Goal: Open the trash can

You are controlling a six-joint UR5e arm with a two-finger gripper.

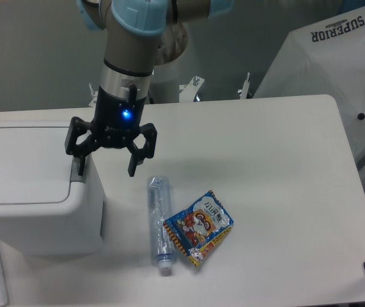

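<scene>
Trash can sits at table's left edge: boxy white plastic, rounded corners, flat lid shut, grey tab on its right side. Gripper fingers spread wide, holding nothing, one finger at the tab. Clear bottle and cartoon snack packet lie nearby. "SUPERIOR" on white umbrella.
</scene>
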